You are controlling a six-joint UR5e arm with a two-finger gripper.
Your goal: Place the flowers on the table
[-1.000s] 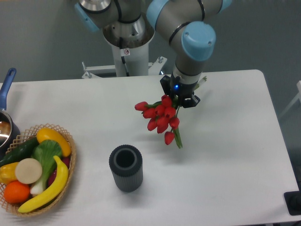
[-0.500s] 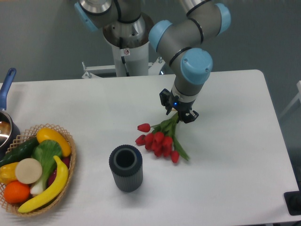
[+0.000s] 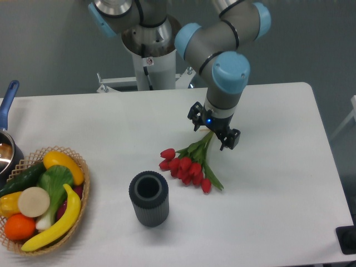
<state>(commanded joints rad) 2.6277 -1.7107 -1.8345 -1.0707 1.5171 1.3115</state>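
The flowers, a bunch of red tulip buds with green stems and leaves, lie on the white table just right of the dark vase. Their stems point up and right, toward my gripper. The gripper hovers over the stem ends with its fingers spread wide on either side of them, open and holding nothing.
A dark ribbed vase stands upright at the front centre. A wicker basket of fruit and vegetables sits at the front left. A pot with a blue handle is at the left edge. The robot base stands behind the table.
The gripper carried the flowers down and towards the front, laid them on the table, then opened its fingers and let go of the stems.
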